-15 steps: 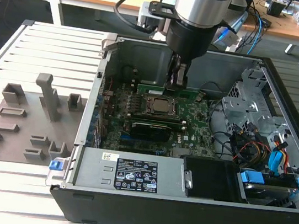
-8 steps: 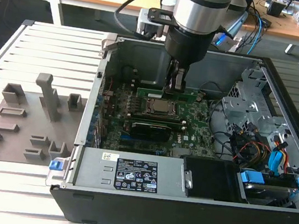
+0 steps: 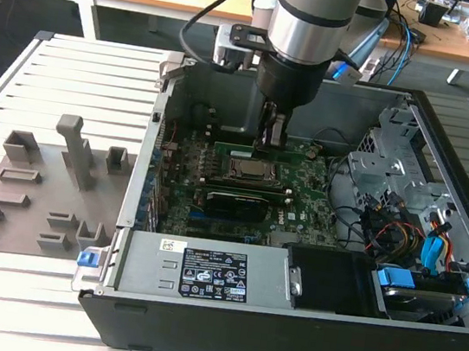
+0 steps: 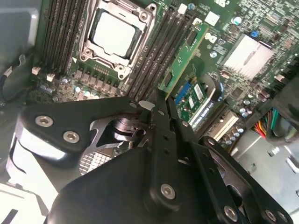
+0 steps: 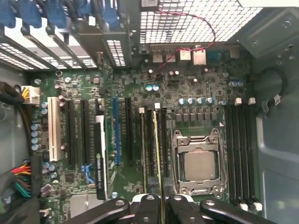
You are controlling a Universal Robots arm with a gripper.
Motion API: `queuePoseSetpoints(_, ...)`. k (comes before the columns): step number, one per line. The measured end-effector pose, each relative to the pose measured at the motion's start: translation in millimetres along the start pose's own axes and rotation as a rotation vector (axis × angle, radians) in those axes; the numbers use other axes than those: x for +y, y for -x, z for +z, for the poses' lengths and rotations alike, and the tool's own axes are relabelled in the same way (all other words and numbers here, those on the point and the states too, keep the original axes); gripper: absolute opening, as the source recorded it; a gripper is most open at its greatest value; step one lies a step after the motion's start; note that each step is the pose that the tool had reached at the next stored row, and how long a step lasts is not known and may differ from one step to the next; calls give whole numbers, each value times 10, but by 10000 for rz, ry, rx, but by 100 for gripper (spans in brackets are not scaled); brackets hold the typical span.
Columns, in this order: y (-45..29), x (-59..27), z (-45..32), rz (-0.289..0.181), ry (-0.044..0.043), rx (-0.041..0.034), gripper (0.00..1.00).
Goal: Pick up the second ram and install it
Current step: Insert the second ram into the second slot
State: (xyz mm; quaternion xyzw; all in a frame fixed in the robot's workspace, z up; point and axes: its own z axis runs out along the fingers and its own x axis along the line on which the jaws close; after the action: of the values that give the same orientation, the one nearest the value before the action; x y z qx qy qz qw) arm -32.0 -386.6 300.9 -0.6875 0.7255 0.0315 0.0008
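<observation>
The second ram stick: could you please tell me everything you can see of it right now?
The second ram is a long, thin, flat green circuit-board stick with a pale label. In both wrist views it is held on edge above the memory slots beside the silver processor socket on the large green motherboard, running lengthwise along the slots. The black end effector grips its near end, a finger on each face. In the exterior view it appears as a green strip under the end effector.

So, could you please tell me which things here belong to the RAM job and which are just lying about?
Belonging to the job:
- second ram, edge-on above the slots beside the processor socket
- claw, closed on it
- motherboard

Lying about:
- grey holder tray
- power supply
- drive cables
</observation>
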Motion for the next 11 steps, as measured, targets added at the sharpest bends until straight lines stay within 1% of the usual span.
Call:
queuePoseSetpoints(1, 12, 1, 10, 0, 0, -1, 14)
queuePoseSetpoints(2, 36, -1, 51, -1, -1, -2, 14)
queuePoseSetpoints(8, 32, -6, 182, 33, 0, -6, 14)
queuePoseSetpoints(11, 31, -8, 220, 266, -11, -17, 14)
